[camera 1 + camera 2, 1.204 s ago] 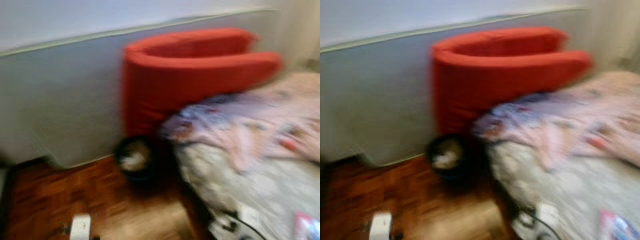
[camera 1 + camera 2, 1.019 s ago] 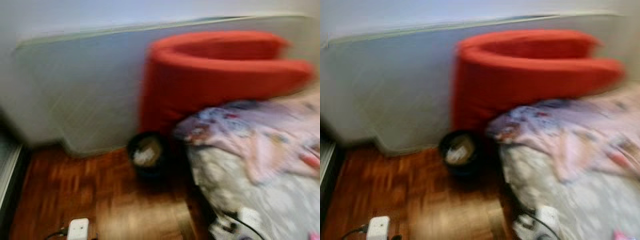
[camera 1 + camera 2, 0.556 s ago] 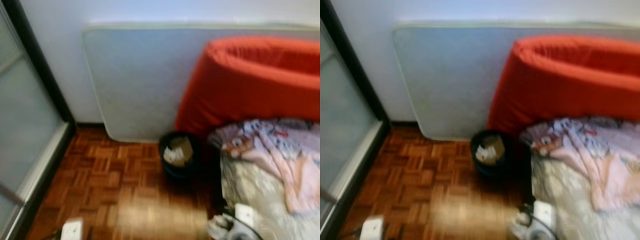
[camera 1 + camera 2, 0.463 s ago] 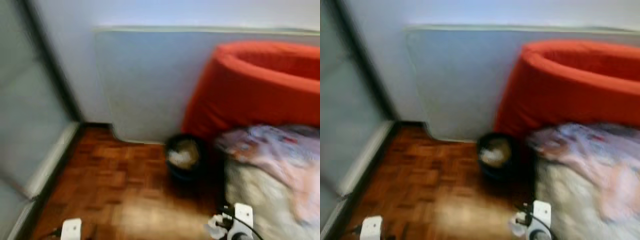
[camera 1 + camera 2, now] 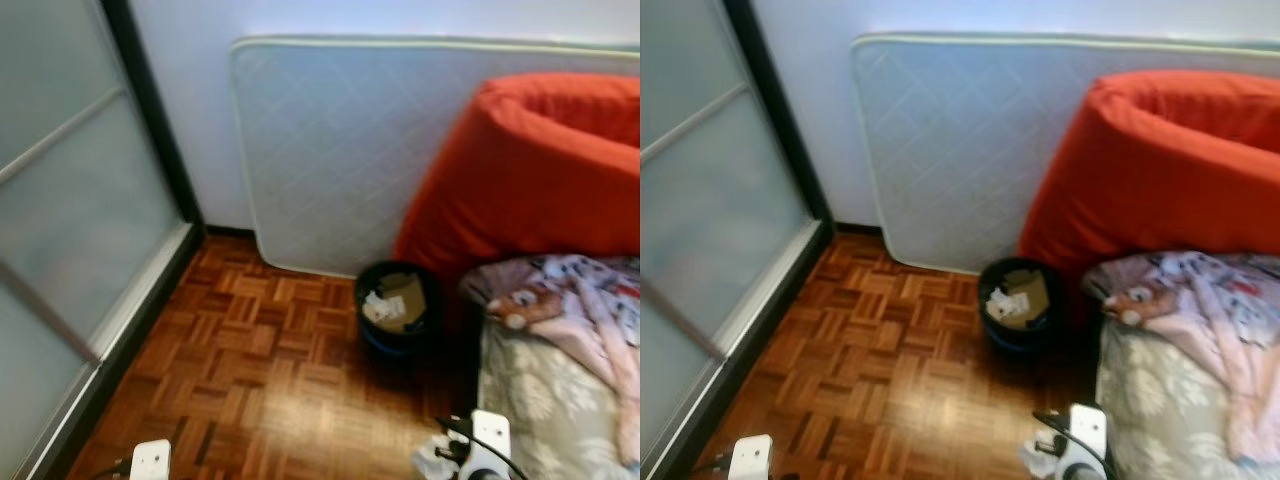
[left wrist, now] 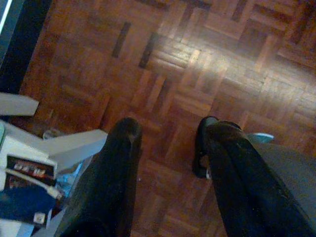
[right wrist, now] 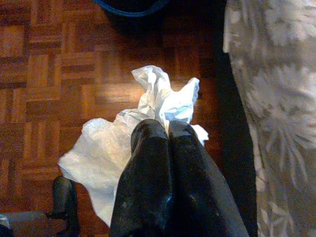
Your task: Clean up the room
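White, crumpled tissue paper hangs from the right gripper, whose jaws are pressed together on a bunched fold of it; in the right wrist view it sits at centre frame, spreading towards the lower left over the parquet floor. The wad looks very light and limp, so it should need almost no force to carry, but it may tear, or slip out if only a thin corner is pinched. The present hold, taken where several layers gather, seems the safer place; the loose skirt below would likely drag or catch on a rim.

Just ahead, at the centre of the left eye view, stands a black waste bin already holding scraps of paper and card, set against the foot of a pale quilted mattress leaning on the wall and just beside a folded red mattress. To the lower right lies a bed with a floral sheet and a pink patterned blanket. A frosted sliding door fills the left side.

The left gripper hangs over bare floor with its jaws apart and nothing between them.
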Motion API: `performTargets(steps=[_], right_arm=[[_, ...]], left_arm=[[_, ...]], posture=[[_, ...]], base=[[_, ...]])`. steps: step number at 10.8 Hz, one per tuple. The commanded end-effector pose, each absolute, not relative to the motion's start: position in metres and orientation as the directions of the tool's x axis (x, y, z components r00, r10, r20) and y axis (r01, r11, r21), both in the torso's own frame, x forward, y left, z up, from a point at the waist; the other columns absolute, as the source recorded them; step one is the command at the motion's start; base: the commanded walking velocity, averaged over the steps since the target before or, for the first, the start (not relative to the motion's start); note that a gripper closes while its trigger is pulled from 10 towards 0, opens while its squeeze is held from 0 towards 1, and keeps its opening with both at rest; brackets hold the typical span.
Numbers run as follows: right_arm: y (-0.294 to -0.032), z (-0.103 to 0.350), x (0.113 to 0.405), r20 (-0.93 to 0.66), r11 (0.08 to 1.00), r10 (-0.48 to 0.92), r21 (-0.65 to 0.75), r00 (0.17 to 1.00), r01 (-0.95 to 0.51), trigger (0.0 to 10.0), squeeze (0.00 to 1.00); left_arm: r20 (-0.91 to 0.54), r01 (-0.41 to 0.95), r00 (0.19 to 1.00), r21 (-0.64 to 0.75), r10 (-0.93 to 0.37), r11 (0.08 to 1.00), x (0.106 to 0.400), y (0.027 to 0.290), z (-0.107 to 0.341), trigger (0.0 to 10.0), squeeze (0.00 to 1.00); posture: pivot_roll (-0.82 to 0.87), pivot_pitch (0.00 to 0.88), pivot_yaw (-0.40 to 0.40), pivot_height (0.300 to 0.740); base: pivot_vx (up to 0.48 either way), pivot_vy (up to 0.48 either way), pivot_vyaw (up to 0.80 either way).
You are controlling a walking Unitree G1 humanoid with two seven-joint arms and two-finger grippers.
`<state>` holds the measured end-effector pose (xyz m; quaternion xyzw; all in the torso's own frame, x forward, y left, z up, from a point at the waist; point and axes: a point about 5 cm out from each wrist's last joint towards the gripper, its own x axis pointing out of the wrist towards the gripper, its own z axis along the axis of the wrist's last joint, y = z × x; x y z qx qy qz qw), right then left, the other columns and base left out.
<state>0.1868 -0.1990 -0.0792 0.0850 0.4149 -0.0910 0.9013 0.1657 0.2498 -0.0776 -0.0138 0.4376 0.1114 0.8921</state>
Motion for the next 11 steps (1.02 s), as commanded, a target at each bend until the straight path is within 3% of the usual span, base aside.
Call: performTargets(steps=[1,3,6,11], right_arm=[[-0.199,-0.081,0.184,-0.770,0.965,-0.090,0.089,0.632,0.246,10.0,0.00],[-0.200,-0.082,0.182,-0.779,0.976,-0.079,0.068,0.622,0.209,10.0,0.00],[-0.199,-0.082,0.181,-0.784,0.976,-0.081,0.064,0.616,0.210,10.0,0.00],[-0.196,-0.080,0.187,-0.776,0.974,-0.075,0.079,0.626,0.214,10.0,0.00]], left_arm=[[-0.788,-0.213,0.586,0.075,0.189,0.974,0.162,0.251,-0.079,10.0,0.00],[-0.783,-0.201,0.595,0.074,0.182,0.977,0.166,0.248,-0.078,10.0,0.00],[-0.775,-0.196,0.606,0.070,0.177,0.978,0.169,0.245,-0.077,10.0,0.00],[-0.761,-0.204,0.623,0.064,0.180,0.977,0.173,0.245,-0.075,10.0,0.00]], posture=[[0.14,0.004,0.000,0.740],[0.14,0.000,-0.001,0.740],[0.14,0.000,-0.005,0.740],[0.15,0.000,-0.014,0.740]], base=[[0.274,0.000,0.00],[0.277,0.000,0.00],[0.290,0.000,0.68],[0.300,0.000,0.00]])
